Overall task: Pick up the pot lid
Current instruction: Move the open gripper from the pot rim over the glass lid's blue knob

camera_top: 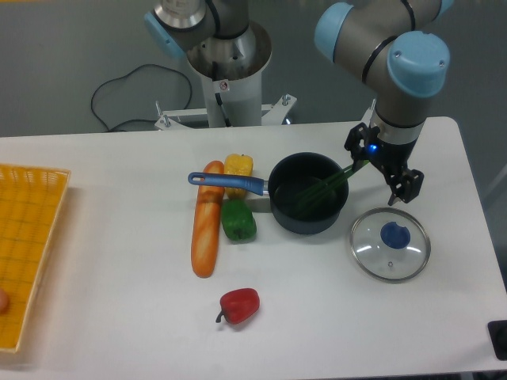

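The pot lid (385, 258) lies to the camera's right of the pot (310, 223) and a little nearer the camera, probably set flat on the tabletop (127, 309) so its blue knob (395, 235) can be gripped. The pincer (385, 168), right of the pot, stands wide, presumably to straddle that knob. The lid's knob points up; being round, it has no long axis, nor any sideways heading.

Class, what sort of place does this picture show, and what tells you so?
Probably a robotics lab with a mock kitchen task: a robot arm reaches over a white table holding a black pan, a clear lid and what looks like a toy red pepper.
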Controlling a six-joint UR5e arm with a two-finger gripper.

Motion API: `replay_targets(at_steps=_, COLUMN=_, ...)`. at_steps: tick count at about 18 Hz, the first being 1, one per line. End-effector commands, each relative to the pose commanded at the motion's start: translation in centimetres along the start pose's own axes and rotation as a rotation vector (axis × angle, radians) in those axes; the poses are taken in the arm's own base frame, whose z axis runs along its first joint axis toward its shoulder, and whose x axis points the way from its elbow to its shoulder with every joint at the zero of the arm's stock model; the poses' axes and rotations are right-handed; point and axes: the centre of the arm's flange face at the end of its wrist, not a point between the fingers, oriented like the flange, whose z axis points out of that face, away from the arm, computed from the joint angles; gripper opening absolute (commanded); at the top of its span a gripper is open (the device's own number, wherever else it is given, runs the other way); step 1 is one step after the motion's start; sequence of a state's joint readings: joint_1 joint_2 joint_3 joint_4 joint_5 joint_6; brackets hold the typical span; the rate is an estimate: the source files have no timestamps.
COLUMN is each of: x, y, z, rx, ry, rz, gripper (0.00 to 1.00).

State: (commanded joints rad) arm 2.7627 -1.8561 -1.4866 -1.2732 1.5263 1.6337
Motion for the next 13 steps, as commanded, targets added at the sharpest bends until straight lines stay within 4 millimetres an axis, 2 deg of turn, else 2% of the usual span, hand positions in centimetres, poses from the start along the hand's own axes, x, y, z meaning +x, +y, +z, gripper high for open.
replay_targets(at_steps=5, x=-0.2, y=-0.6, z=-1.5, rx=0.002, ry=-0.024, rz=0.01, gripper=1.0)
replay_targets(at_steps=7, x=0.2, y=-0.9, z=-0.9, rx=0.007, ry=-0.014, rz=0.013, gripper=1.0)
replay_targets(at_steps=10, x=1.1, y=-0.6, z=1.1, rx=0.019, ry=-0.025, rz=-0.003, gripper=1.0)
replay_targets(at_steps=13, x=1.2, y=-0.6, z=0.0, rx=0.037, ry=-0.1, rz=-0.004, gripper=1.0)
